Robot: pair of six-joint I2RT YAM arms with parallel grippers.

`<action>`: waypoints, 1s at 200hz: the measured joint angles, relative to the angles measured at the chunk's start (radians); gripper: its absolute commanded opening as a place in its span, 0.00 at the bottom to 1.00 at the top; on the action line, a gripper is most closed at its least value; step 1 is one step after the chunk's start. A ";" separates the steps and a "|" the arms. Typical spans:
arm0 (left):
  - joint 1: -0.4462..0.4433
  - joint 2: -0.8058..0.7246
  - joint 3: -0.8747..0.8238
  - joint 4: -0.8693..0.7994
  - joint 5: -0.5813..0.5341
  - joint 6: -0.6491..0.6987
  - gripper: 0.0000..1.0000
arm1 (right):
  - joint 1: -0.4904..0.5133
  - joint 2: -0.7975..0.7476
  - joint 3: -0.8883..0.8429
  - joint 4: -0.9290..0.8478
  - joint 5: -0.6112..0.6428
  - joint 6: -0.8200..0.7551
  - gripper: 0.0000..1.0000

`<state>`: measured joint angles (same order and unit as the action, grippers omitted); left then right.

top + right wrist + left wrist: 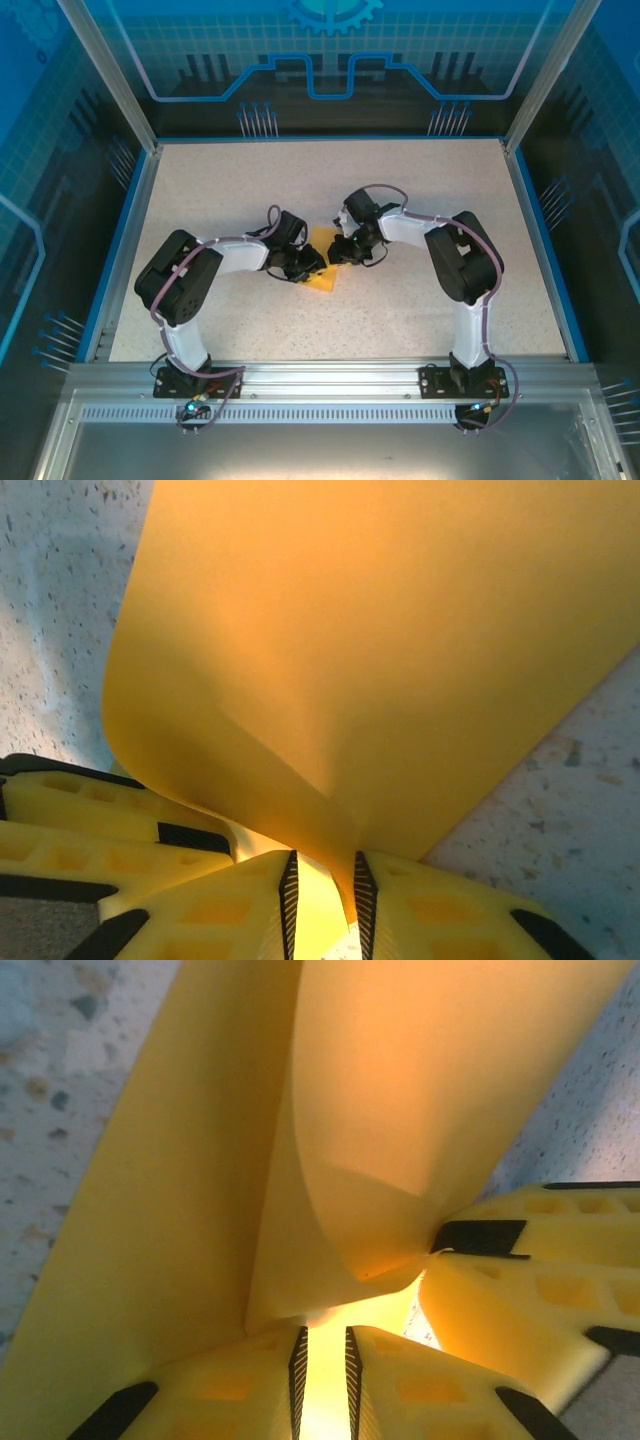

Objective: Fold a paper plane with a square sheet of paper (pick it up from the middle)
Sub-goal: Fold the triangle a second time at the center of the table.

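square sheet of paper (324, 279) sits at the middle of the table (420, 200) in the top external view, an orange-yellow patch mostly covered by the two wrists, with the left gripper (306, 266) and the right gripper (341, 251) meeting over it from either side. in the left wrist view the sheet rises off the speckled surface in a broad curved bend rather than lying flat, with one soft diagonal crease across it. the left gripper's own jaws stand a little apart with the paper's lower edge running down between them, closing but not yet clamped on the sheet, while the right gripper comes in from the right with the paper drawn to a point at its tips. in the right wrist view the sheet arches up over the table and its edge drops into the narrow gap between the right gripper's jaws; whether they pinch it or merely flank it cannot be told. judged from this, the sheet is bent upward and a first fold is being shaped, but no crisp crease, sharp nose or wings exist, so nearly all of the paper plane is left to make.
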<state>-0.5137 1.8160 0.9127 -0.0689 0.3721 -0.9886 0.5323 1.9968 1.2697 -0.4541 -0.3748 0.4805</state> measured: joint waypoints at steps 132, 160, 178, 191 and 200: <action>-0.008 0.003 0.014 -0.039 -0.029 -0.008 0.18 | 0.089 -0.220 -0.190 0.050 0.044 0.115 0.10; -0.008 0.003 0.014 -0.039 -0.031 -0.012 0.17 | 0.112 -0.219 -0.197 0.079 0.006 0.136 0.10; -0.009 0.003 0.014 -0.039 -0.035 -0.027 0.18 | 0.127 -0.210 -0.198 0.097 -0.013 0.149 0.10; -0.009 0.003 0.014 -0.039 -0.036 -0.034 0.17 | 0.135 -0.196 -0.198 0.109 -0.024 0.153 0.10; -0.009 0.003 0.014 -0.039 -0.036 -0.035 0.18 | 0.137 -0.187 -0.198 0.116 -0.029 0.157 0.10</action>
<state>-0.5228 1.8191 0.9272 -0.1078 0.3363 -1.0241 0.6693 1.8099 1.0721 -0.3378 -0.4034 0.6373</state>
